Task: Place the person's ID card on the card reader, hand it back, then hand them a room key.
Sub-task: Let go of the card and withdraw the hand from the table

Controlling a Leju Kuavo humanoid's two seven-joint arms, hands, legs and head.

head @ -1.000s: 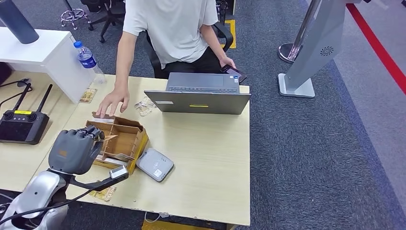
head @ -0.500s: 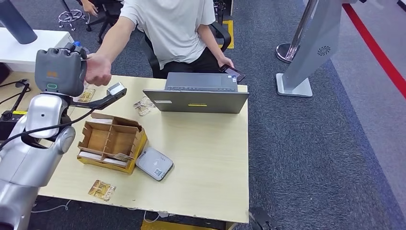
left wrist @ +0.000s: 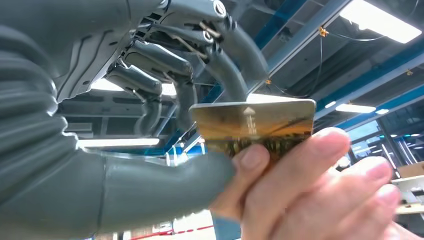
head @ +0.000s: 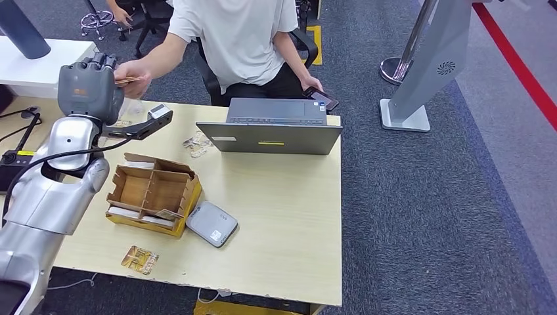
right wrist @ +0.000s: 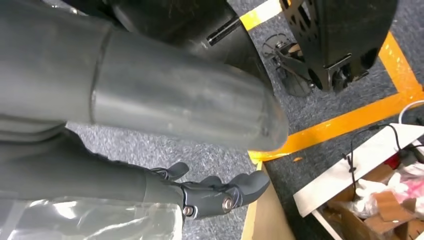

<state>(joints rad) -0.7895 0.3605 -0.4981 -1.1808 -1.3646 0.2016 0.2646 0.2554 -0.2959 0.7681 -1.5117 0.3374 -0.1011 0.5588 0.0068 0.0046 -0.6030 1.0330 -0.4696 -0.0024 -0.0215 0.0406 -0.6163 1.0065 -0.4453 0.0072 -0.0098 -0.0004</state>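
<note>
Head view: bright, even overhead light, soft short shadows under the laptop and cardboard organizer on the table; sharp w/ mild wide-angle bend at edges. Left wrist view looks up at ceiling light strips, blown out to white glare; person's hand close to lens, soft, slightly out of focus. Right wrist view dimmer, near dark parts blurred, floor behind clearer.

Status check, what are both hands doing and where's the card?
Left hand raised, open; person's hand holding card. Right hand low, holding nothing. Nothing in the way.
</note>
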